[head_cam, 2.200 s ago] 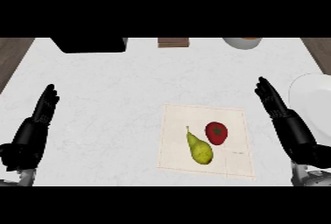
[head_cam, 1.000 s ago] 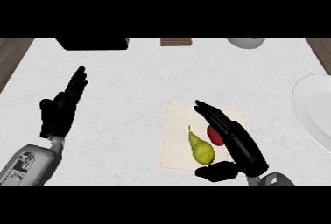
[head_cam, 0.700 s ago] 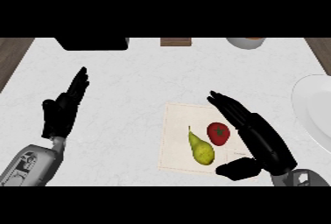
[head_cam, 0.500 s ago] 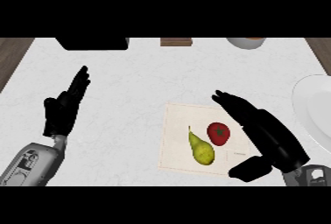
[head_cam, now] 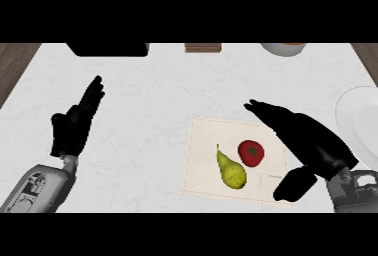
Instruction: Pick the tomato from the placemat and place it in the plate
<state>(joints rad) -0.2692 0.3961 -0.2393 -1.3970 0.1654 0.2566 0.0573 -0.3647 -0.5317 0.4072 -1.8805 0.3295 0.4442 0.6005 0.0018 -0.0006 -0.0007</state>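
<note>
A red tomato (head_cam: pixel 251 152) lies on the cream placemat (head_cam: pixel 203 150), just right of a yellow-green pear (head_cam: pixel 231 170). My right hand (head_cam: pixel 310 145) hovers open over the mat's right part, its straight fingers pointing up and left and its thumb hanging low near the mat's front right corner. The tomato sits beside the palm, untouched. The white plate (head_cam: pixel 359 125) shows partly at the right edge. At the left, my left hand (head_cam: pixel 74 125) rests open with its fingers up.
Along the counter's far edge stand a black object (head_cam: pixel 108 49), a small brown block (head_cam: pixel 203 48) and a white bowl (head_cam: pixel 284 48). Wooden floor shows at both top corners beyond the white counter.
My right hand has swung from over the tomato to the mat's right side, uncovering the tomato. The left hand has stayed put since one second ago.
</note>
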